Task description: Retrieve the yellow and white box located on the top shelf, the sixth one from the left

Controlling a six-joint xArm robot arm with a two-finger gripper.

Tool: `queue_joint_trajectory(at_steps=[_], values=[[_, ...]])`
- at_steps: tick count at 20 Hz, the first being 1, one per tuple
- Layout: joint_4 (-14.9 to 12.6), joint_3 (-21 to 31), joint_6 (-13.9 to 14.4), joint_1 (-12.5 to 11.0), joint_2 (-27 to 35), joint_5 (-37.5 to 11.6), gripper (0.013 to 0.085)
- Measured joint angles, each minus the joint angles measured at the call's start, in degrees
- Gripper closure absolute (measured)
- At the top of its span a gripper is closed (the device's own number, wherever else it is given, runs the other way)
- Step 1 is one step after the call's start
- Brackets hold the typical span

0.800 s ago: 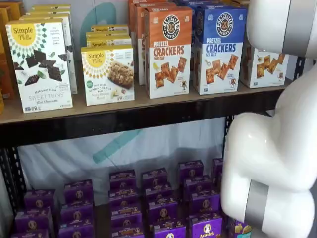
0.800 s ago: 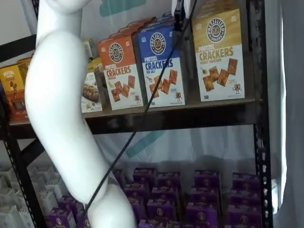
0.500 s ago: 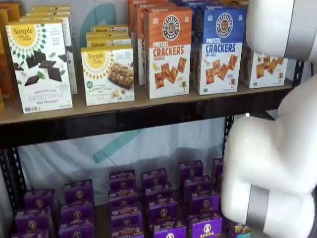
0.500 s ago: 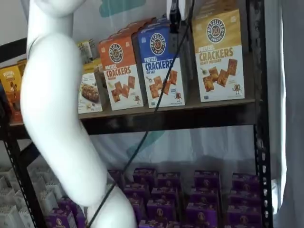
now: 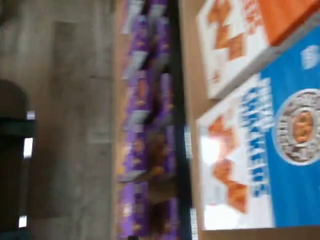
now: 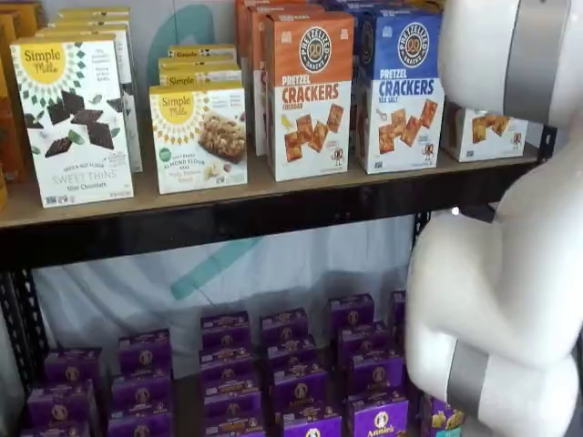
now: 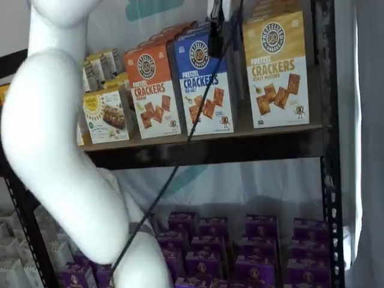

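Observation:
The yellow and white box [image 7: 276,69] stands upright at the right end of the top shelf [image 7: 210,150], beside the blue-topped cracker box [image 7: 203,84]. In a shelf view only its white lower part [image 6: 489,133] shows behind my white arm [image 6: 510,300]. My gripper [image 7: 216,48] hangs from the view's top edge in front of the blue-topped box, to the left of the yellow and white box. Its black fingers show no clear gap and hold no box. The blurred wrist view shows the blue-topped box [image 5: 280,150] and the orange-topped box [image 5: 250,35], not the yellow one.
An orange-topped cracker box [image 7: 153,90] and Simple Mills boxes [image 6: 77,118] stand further left on the top shelf [image 6: 273,214]. Small purple boxes [image 6: 291,373] fill the lower level. A black cable [image 7: 180,156] runs down from the gripper. A black upright [image 7: 327,144] stands right of the yellow box.
The gripper has come down and a little to the left in front of the blue-topped box. The arm's big white link has swung left, uncovering more boxes on the shelf's left.

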Motion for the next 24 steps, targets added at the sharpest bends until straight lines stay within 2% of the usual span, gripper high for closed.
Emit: queue_joint_trajectory(at_steps=[4, 9, 15, 24], values=[[4.41, 3.78, -0.68, -1.46, -2.34, -6.36, 0.0130], [8.55, 7.91, -1.97, -1.42, -4.25, -15.84, 0.0130], [4.90, 5.61, -3.02, 2.17, -1.05, -22.08, 0.0130], [0.56, 1.16, -2.01, 5.67, 4.11, -23.83, 0.0130]])
